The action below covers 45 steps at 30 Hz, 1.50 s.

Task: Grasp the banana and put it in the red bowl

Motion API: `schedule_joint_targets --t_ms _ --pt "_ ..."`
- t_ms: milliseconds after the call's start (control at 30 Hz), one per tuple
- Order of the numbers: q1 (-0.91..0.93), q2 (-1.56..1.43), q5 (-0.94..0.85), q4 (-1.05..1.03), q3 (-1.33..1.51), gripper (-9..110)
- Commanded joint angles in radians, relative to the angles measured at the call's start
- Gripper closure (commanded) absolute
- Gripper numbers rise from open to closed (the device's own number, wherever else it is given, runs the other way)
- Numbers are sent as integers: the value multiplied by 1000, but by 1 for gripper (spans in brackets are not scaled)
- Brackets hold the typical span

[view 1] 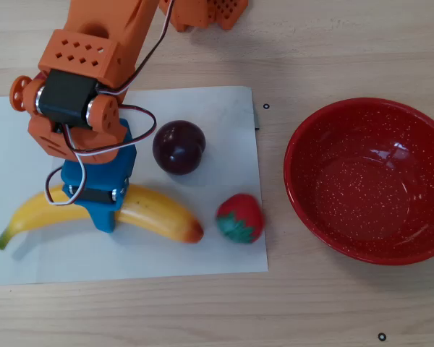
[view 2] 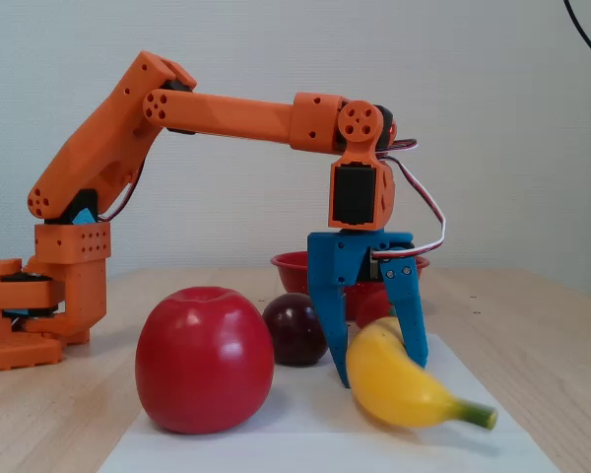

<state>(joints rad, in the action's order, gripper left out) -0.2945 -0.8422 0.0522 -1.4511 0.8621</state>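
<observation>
The banana (view 1: 155,217) is seen lying on a white paper sheet (view 1: 224,116) on the worktop (view 1: 311,50), clamped at mid-length between the blue fingers (view 2: 327,305) of the gripper (view 2: 379,367), one on each side. A dark plum (view 1: 179,147) and a strawberry (view 1: 239,218) are seen nearby, and the red bowl (view 1: 311,210) is set well apart to the right in the overhead view. A red apple (view 2: 204,359) is shown foremost in the fixed view.

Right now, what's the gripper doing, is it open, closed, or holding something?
Gripper: closed on the banana, one blue finger on each side of its middle; the banana is at the white paper, not in the red bowl.
</observation>
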Motion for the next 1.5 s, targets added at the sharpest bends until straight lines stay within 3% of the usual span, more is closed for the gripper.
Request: schedule_joint_targets --t_ms 0,967,1467 --pt "-18 -61 -26 -11 -63 101" --pt "2 -548 -175 -153 -94 101" --pt "250 -934 -247 -229 112 101"
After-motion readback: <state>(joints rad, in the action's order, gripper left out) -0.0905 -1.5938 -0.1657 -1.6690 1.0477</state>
